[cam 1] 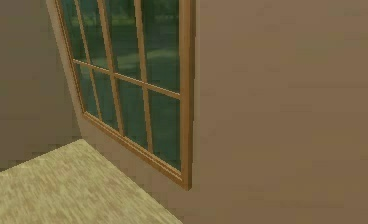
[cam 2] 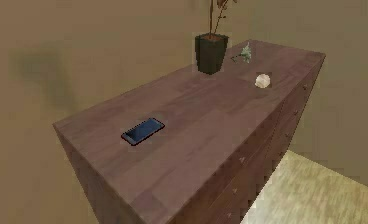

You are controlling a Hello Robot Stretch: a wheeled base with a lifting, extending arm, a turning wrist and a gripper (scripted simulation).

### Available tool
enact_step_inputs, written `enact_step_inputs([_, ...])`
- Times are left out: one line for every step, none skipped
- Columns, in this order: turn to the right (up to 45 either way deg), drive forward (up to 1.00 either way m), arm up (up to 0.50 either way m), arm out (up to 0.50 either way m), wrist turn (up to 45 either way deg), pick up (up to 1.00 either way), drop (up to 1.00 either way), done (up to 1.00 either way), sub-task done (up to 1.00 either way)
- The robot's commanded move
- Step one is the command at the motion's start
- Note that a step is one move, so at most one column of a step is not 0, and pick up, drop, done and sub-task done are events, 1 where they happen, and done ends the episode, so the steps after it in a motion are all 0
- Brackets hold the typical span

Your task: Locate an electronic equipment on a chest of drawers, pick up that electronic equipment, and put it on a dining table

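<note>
A chest (cam 2: 207, 115) of dark wood stands against a tan wall. A flat, dark blue phone (cam 2: 143, 131) lies on the chest's top, near its closer end, apart from everything else. At the chest's far end stands a dark pot (cam 2: 212, 52) with thin stems. Just beside the pot is a small greenish thing (cam 2: 242, 52), then a pale round lump (cam 2: 262, 80). Elsewhere, a wood-framed window (cam 1: 132, 80) sits in a brown wall. How the gripper stands I cannot tell.

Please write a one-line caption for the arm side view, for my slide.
A flat blue device lies on a dark wooden chest of drawers, with a potted plant at its far end.
</note>
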Motion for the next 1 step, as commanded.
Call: enact_step_inputs([0.0, 0.0, 0.38, 0.0, 0.0, 0.0, 0.0, 0.0, 0.0])
